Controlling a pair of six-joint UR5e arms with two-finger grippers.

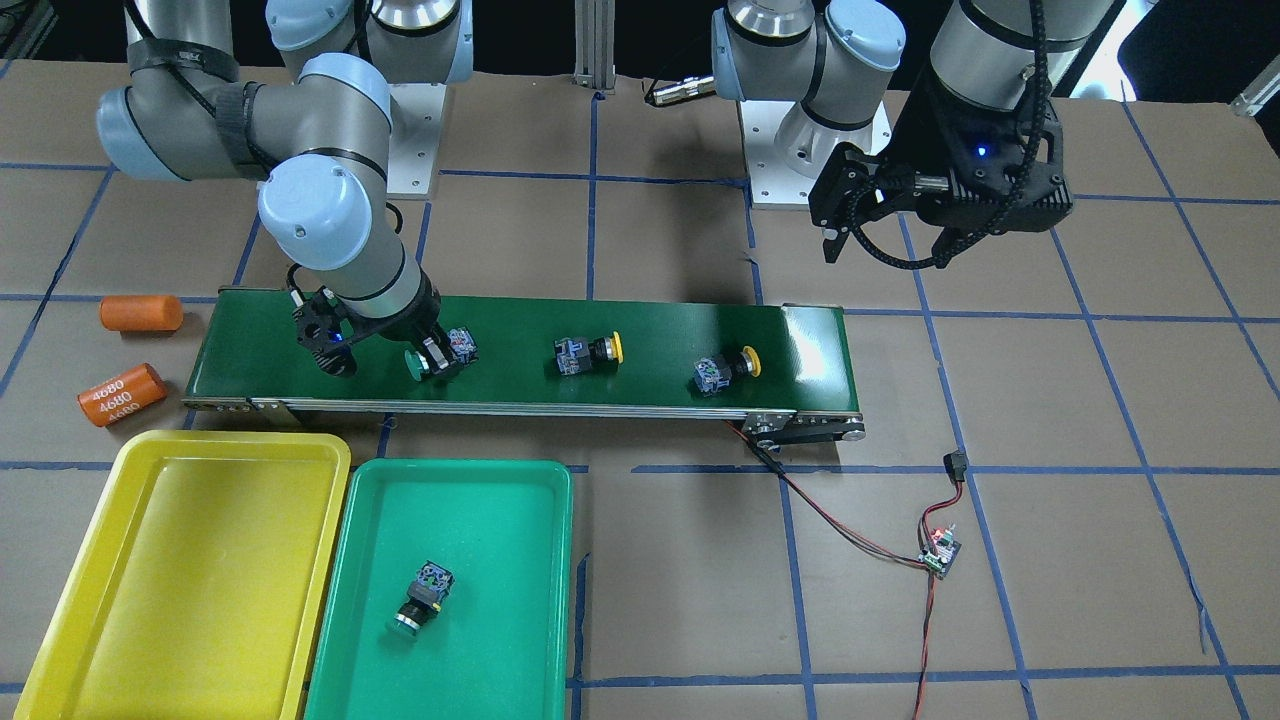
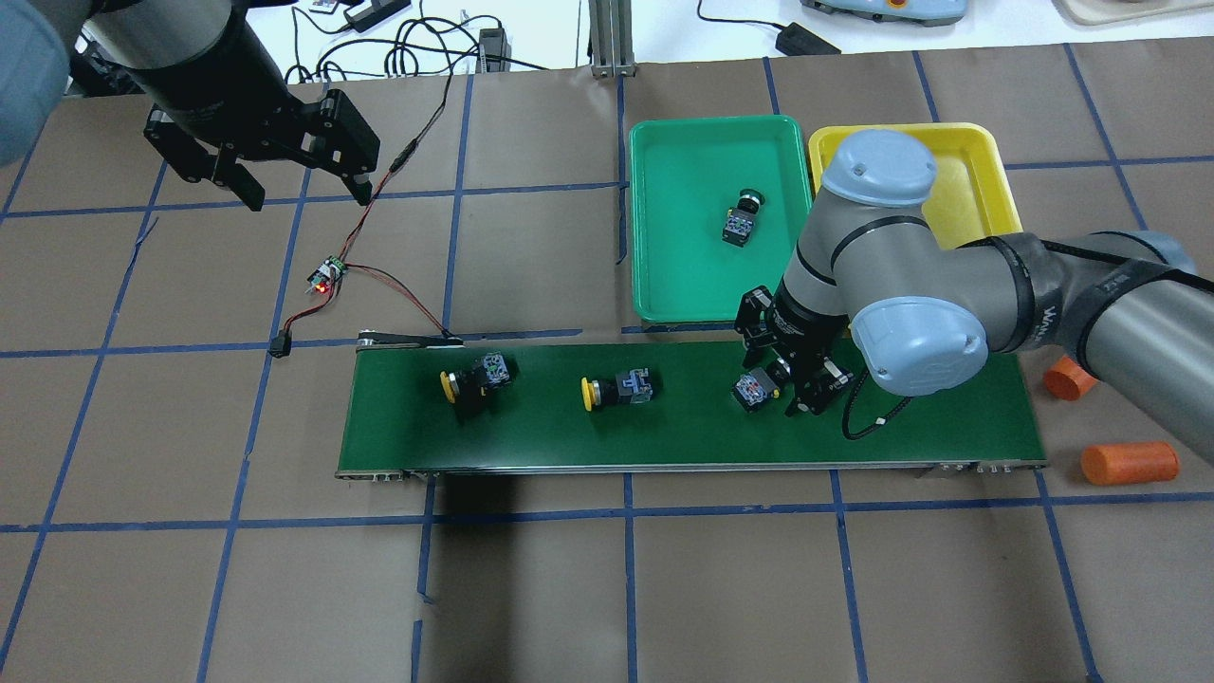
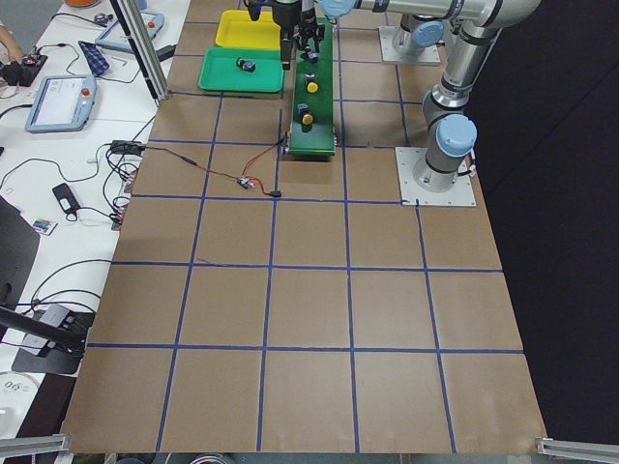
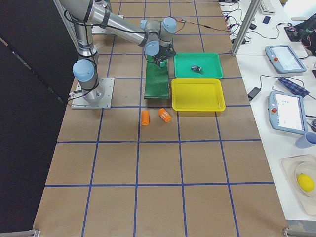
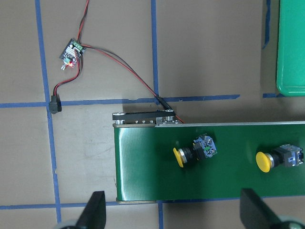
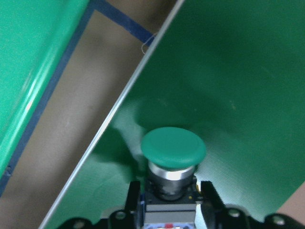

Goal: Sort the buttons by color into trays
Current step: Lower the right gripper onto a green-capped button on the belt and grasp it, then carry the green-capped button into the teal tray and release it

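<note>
Green button (image 6: 173, 147) clamped by its body in the right pincer (image 6: 169, 193); left pincer (image 2: 308, 192) gapes wide, empty.

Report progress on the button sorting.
Done: one green button lies in the green tray. In hand: the right end effector is closed on the second green button, at the belt. Left: both yellow buttons lie on the belt, the yellow tray holds nothing, and the left end effector hangs open off to the side.
</note>
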